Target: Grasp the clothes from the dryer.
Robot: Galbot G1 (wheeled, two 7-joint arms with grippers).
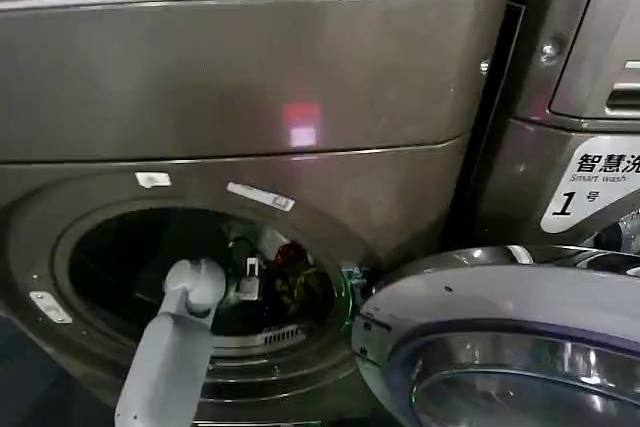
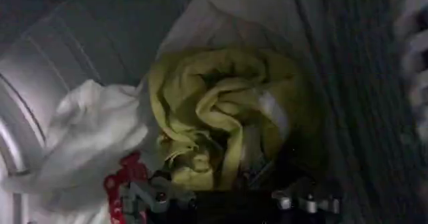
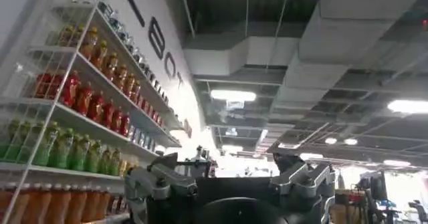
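The left gripper (image 1: 250, 282) is open: it sits deep inside the drum of the dryer (image 1: 240, 77), reached through the round porthole, right at the clothes (image 2: 214, 118). Those clothes lie in the drum as a yellow-green bundle with white fabric and a red piece beside it. The glass door (image 1: 510, 347) stands swung open. The right gripper (image 3: 234, 185) points up into the open room, shelves of bottles (image 3: 80, 98) off to the left, fingers spread, nothing between them.
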